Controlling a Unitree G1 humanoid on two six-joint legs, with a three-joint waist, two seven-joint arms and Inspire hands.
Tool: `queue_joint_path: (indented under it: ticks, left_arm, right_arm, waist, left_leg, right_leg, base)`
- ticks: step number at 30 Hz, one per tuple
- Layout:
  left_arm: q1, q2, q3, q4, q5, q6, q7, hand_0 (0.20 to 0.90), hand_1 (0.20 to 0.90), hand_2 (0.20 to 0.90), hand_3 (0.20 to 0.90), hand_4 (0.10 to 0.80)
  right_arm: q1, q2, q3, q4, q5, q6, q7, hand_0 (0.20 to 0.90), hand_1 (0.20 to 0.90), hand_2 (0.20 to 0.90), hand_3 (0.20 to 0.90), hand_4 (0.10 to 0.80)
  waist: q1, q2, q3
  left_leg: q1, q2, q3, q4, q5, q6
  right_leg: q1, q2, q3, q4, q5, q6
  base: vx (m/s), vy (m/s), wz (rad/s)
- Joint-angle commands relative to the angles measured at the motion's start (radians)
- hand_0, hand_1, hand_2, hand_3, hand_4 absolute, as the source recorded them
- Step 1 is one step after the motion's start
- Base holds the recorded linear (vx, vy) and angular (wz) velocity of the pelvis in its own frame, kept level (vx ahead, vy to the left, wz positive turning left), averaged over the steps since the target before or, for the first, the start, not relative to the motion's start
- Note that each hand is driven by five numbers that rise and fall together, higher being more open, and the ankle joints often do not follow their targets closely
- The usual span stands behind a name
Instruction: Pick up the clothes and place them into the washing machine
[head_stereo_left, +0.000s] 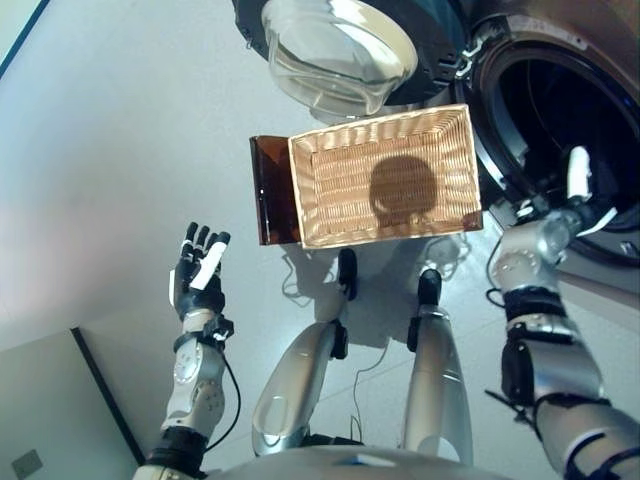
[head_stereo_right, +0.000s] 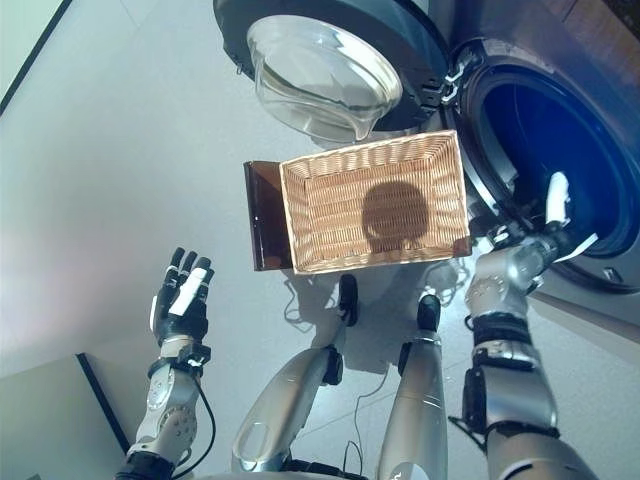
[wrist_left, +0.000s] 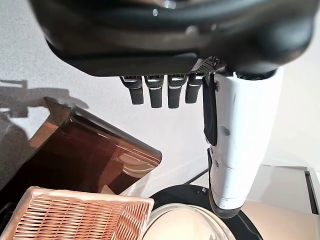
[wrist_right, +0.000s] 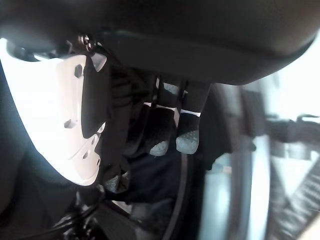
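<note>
1. Fingers (wrist_right: 187, 140) of right hand (head_stereo_right: 548, 225) sit at the drum mouth of the washing machine (head_stereo_right: 560, 130), at about 3 o'clock in the head views; wrist view shows them curled in toward the thumb, not wrapped on anything I can make out. Dark mass past them could be cloth or just drum interior, cannot tell.
2. Left hand (head_stereo_left: 198, 270) at 8 o'clock, fingers straight, relaxed, holding nothing, well apart from everything.
3. Clothes: none seen anywhere. Basket (head_stereo_left: 318, 160) looks empty, only a shadow inside; likely the load is already in the drum, which is too dark to check.
4. Risk: if cloth lies on the drum lip it may snag on the fingers as the hand pulls out and drop to the floor.
5. Risk: hand is close to the door rim, so a sideways swing could knock it.
6. Around: open glass door (head_stereo_left: 335, 50) at 12 o'clock, brown panel (head_stereo_left: 268, 190) touching the basket's left side. Basket is just beside the drum opening, crowding the arm's path.
</note>
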Motion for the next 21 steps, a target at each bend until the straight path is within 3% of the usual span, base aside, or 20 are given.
queue_joint_path:
  ticks: [1,9,21]
  left_arm:
    - [0.015,0.059,-0.004,-0.051,-0.012,-0.063,-0.018,0.900,0.900,0.900,0.900,0.800]
    - [0.016,0.083,-0.022,-0.079,-0.024,-0.063,-0.030,0.900,0.900,0.900,0.900,0.800]
    - [0.005,0.094,-0.039,-0.109,-0.022,-0.070,-0.028,0.900,0.900,0.900,0.900,0.800]
  right_arm:
    - [-0.152,-0.222,0.070,0.027,-0.078,-0.038,0.010,0.200,0.200,0.200,0.200,0.300]
    - [-0.388,-0.315,0.226,0.183,-0.090,0.037,0.037,0.200,0.200,0.200,0.200,0.300]
    - [-0.608,-0.363,0.391,0.274,-0.138,0.090,0.054,0.200,0.200,0.200,0.200,0.300]
  waist:
    - [0.026,0.074,-0.057]
    - [0.049,0.090,-0.043]
    - [0.061,0.099,-0.026]
  left_leg:
    - [-0.008,-0.055,0.047,0.090,-0.135,-0.082]
    - [-0.014,-0.051,0.048,0.078,-0.118,-0.090]
    - [-0.018,-0.056,0.041,0.052,-0.101,-0.100]
  right_leg:
    - [0.022,0.021,0.034,-0.080,0.000,-0.019]
    - [0.018,0.023,0.031,-0.090,0.012,-0.016]
    - [-0.006,0.019,0.027,-0.067,-0.007,-0.015]
  base:
    - [0.000,0.000,0.00]
    - [0.000,0.000,0.00]
    - [0.012,-0.005,0.02]
